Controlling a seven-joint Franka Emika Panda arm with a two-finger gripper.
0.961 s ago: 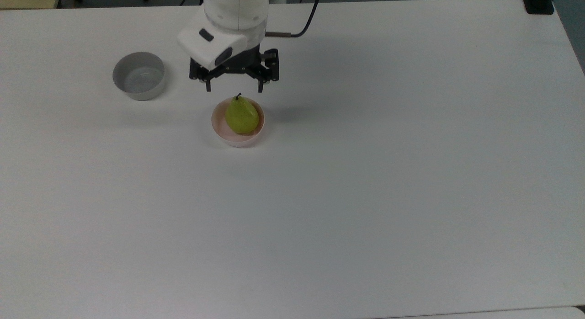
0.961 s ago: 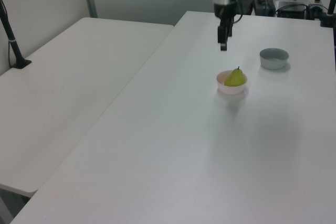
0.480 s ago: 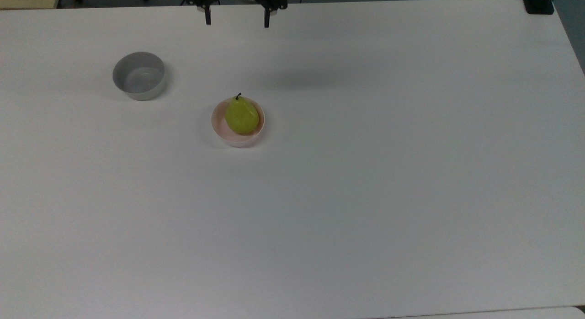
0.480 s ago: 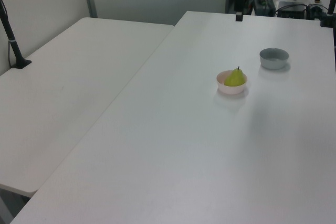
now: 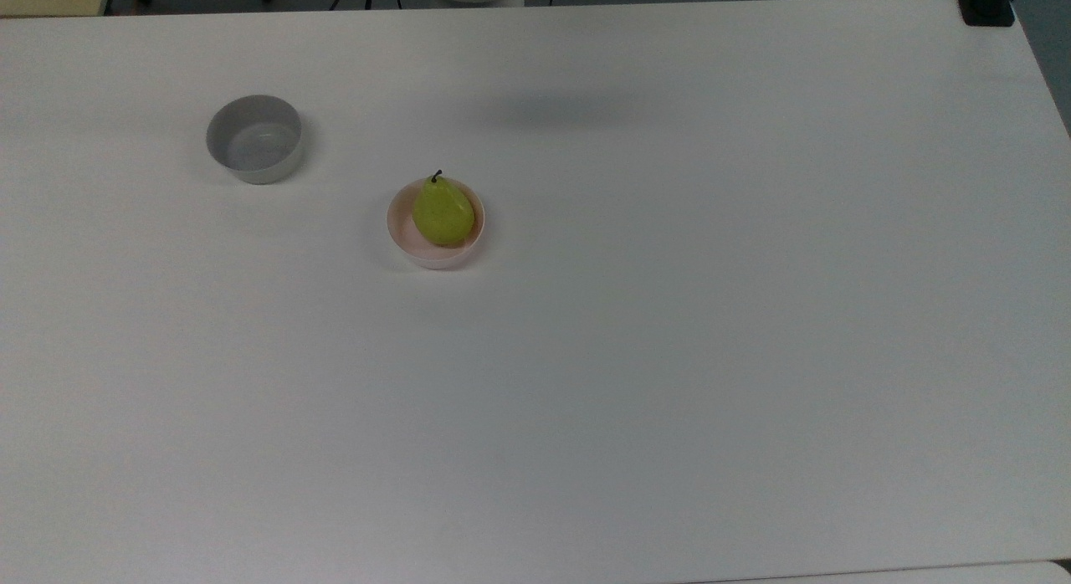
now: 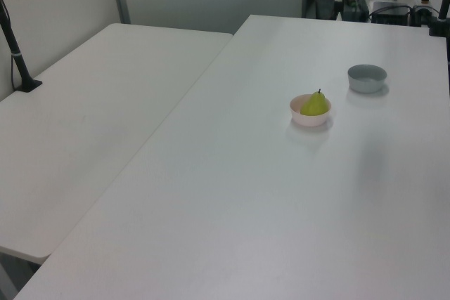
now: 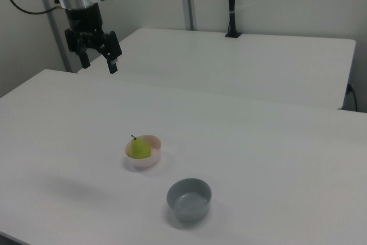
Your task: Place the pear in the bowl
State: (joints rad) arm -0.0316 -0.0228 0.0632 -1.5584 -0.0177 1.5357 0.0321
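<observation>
The pear (image 5: 443, 213) sits inside the pink bowl (image 5: 404, 236), stem up and leaning on the rim, so the placing looks done. The gripper (image 7: 98, 61) hangs high above the tabletop's (image 5: 669, 316) far edge, well apart from the bowl, fingers spread wide and empty, probably clear of the fruit on purpose. Count: one pear, two bowls, the pink one and a grey bowl (image 5: 254, 140), apparently empty.

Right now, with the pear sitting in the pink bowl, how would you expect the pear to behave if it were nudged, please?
The pear has a rounded bottom, so it would probably rock. The bowl rim surrounds it, so it likely stays inside. Its skin looks smooth, perhaps slippery.
</observation>
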